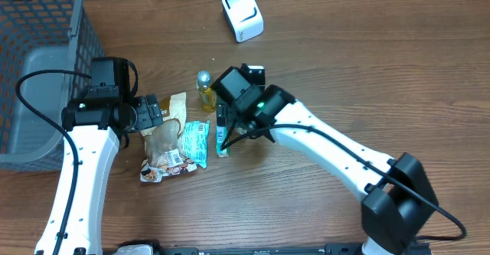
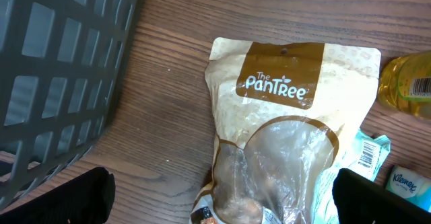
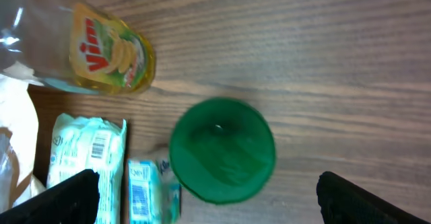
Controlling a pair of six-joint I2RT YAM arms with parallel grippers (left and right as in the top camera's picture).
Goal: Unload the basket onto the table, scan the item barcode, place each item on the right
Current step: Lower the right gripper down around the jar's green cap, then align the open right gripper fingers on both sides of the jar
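Now, goods: snack bag (image 2: pixel 283 130), tissue pack (image 1: pixel 195 142), yellow bottle (image 3: pixel 111 49) and green tub (image 3: pixel 222 150) lie huddled together on the worktop (image 1: pixel 367 71), likely laid out for picking.
Scanner (image 1: pixel 243 14): white, well apart at the far edge, probably awaiting a barcode.
Basket (image 1: pixel 38 71): at left, probably for scanned goods.
Left jaws: spread wide above the snack bag, holding nothing.
Right jaws: spread wide over the green tub, empty.

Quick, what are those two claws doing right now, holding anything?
Left gripper: open, empty, above the beige Pantree snack pouch.
Right gripper: open, empty, above the round green cap.
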